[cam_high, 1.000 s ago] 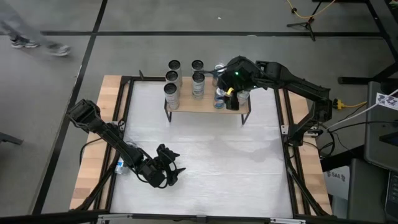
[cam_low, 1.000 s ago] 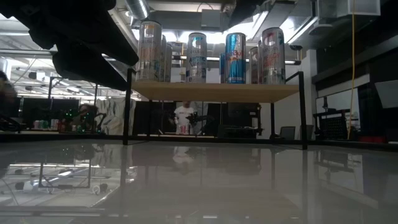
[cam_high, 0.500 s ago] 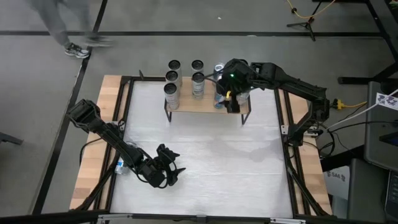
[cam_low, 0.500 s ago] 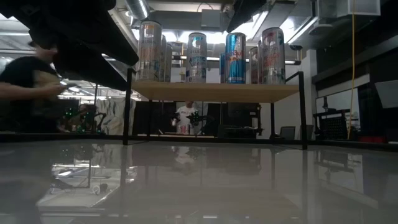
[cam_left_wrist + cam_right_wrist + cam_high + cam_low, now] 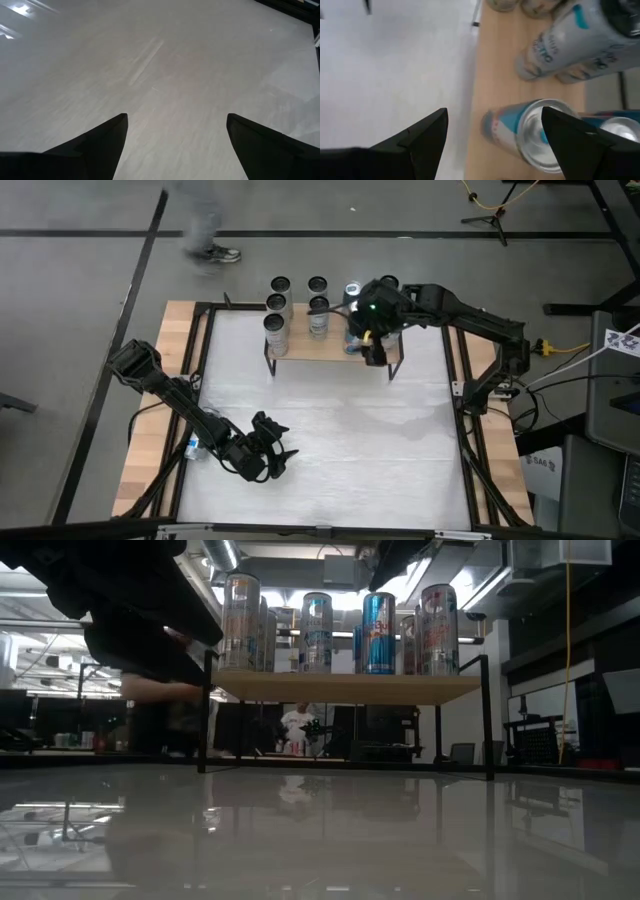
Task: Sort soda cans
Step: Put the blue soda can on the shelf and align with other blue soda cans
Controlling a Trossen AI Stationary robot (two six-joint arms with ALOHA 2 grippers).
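A: Silver cans (image 5: 380, 632) stand in a cluster on the wooden shelf (image 5: 345, 687), which rests on black legs at the far side of the white worktop (image 5: 330, 440).

B: Can you read any labels?

A: Hardly. Seen from low down, one can near the shelf's middle is bright blue (image 5: 379, 633), the ones beside it are silver with blue marks, and the one at the shelf's end (image 5: 438, 630) carries red marks. In the right wrist view a can's side shows the letters "SIUS" and "TRO"; no brand is legible.

B: And the arms?

A: The right gripper (image 5: 372, 345) hangs over the shelf's front edge, jaws spread, holding nothing; a blue-labelled can (image 5: 530, 134) stands just under it. The left gripper (image 5: 277, 452) lies well away from the shelf, low over bare worktop, jaws spread and empty too.

B: Anyone about?

A: A person (image 5: 205, 220) is on the floor beyond the shelf.
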